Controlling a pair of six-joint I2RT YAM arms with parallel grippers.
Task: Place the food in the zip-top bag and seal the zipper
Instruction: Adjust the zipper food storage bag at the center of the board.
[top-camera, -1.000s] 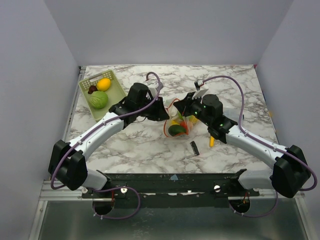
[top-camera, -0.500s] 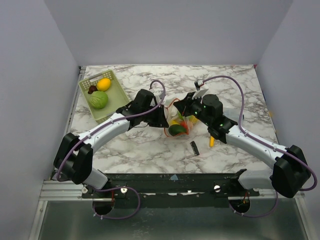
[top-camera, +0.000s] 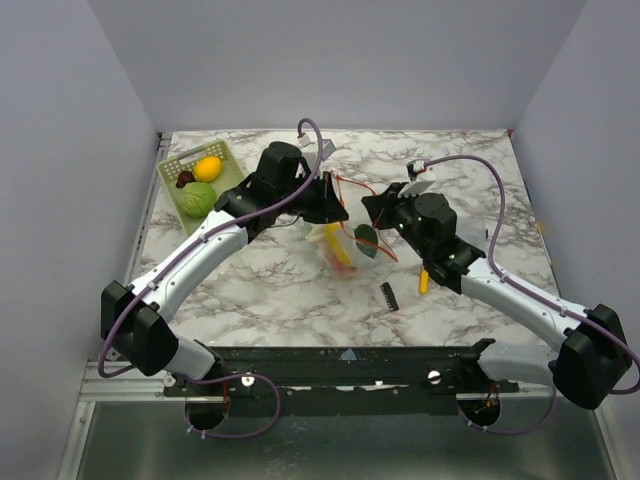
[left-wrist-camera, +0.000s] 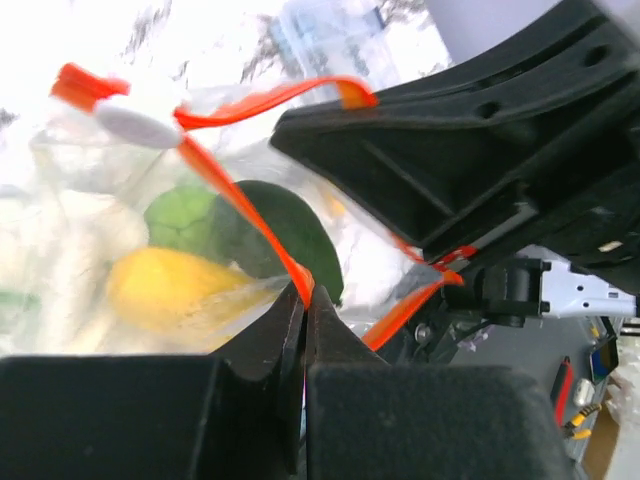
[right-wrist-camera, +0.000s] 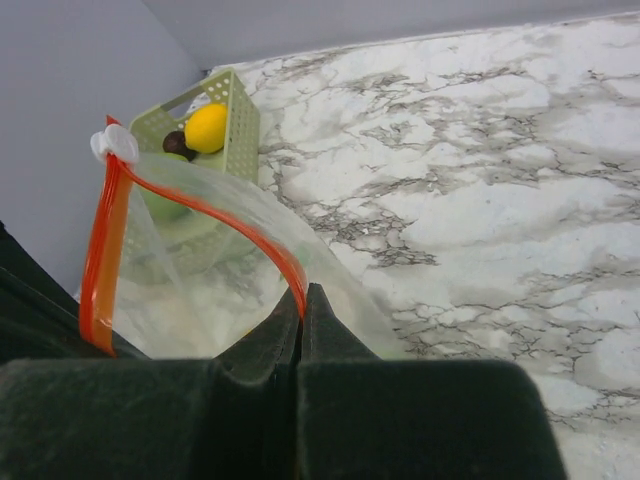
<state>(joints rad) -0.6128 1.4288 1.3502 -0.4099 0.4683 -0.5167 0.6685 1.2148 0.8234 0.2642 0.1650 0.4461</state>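
Observation:
The clear zip-top bag hangs between my two grippers, above the table's middle. Inside it lie a yellow piece, a green piece and a dark green piece. My left gripper is shut on the red-orange zipper strip at one lip of the mouth. My right gripper is shut on the strip at the other lip. The mouth gapes between them. A white slider sits at the strip's end. More food, yellow, green and dark red, lies in the basket.
The light green slotted basket stands at the far left of the marble table. A small black ridged piece and a yellow-handled screwdriver lie near the front, under my right arm.
Both grippers have risen and the right one has shifted to the right, lifting the bag off the table. The bag now hangs with the food sunk to its bottom.

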